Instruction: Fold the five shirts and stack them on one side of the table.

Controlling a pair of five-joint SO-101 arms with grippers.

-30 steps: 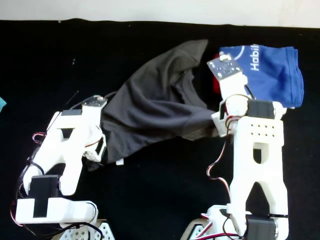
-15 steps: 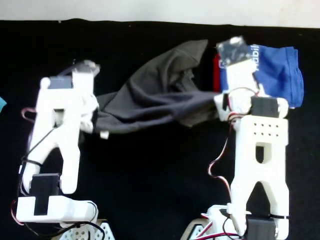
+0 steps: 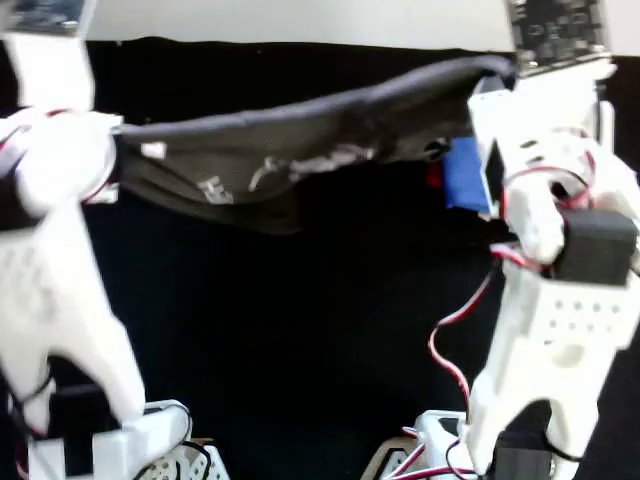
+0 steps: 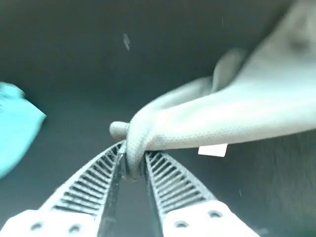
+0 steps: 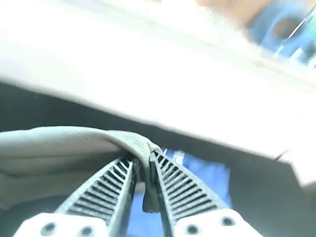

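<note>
the grey shirt [image 3: 290,150] hangs stretched in the air above the black worktop [image 3: 300,330], held at both ends and sagging a little in the middle. the left gripper [image 4: 132,168] is pressed together on a bunched edge of the grey shirt, with a small white tag [image 4: 212,149] just beside the pinch. the right gripper [image 5: 143,170] pinches the other end the same way. a blue shirt [image 3: 462,175] lies on the worktop below the right end, partly hidden by that arm. a teal cloth [image 4: 15,123] lies on the worktop, well apart from the left gripper.
</note>
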